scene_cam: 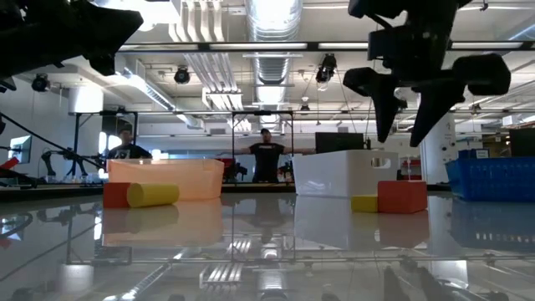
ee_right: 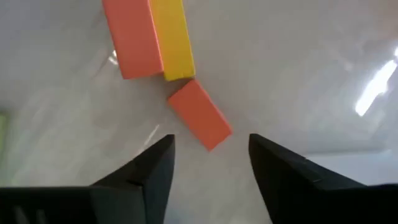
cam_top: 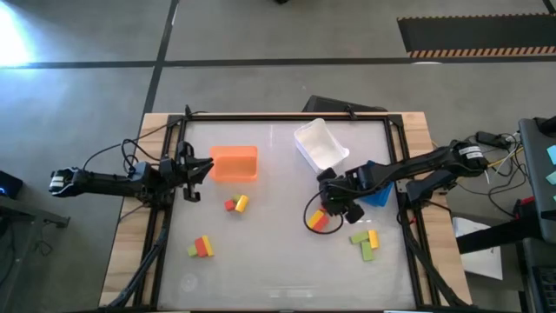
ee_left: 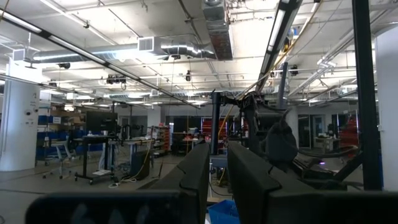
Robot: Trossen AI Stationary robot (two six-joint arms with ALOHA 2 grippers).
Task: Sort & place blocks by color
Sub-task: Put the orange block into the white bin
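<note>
My right gripper (ee_right: pixel 211 155) hangs open, pointing down, just above a small red block (ee_right: pixel 199 115) that lies flat on the table, in line with the gap between the fingers. Next to it, a longer red block (ee_right: pixel 130 37) and a yellow block (ee_right: pixel 173 37) lie side by side. The high view shows this cluster (cam_top: pixel 319 220) under my right gripper (cam_top: pixel 334 207). My left gripper (cam_top: pixel 193 169) waits at the table's left, beside the orange bin (cam_top: pixel 234 163). It points up into the room, and its fingers (ee_left: pixel 205 174) stand a narrow gap apart with nothing between them.
A white bin (cam_top: pixel 320 143) stands at the far middle. A blue bin (cam_top: pixel 377 196) sits half under my right arm. More blocks lie loose: a red, green and yellow group (cam_top: pixel 235 204), a green, red and yellow group (cam_top: pixel 201 248), and green and yellow ones (cam_top: pixel 367 239).
</note>
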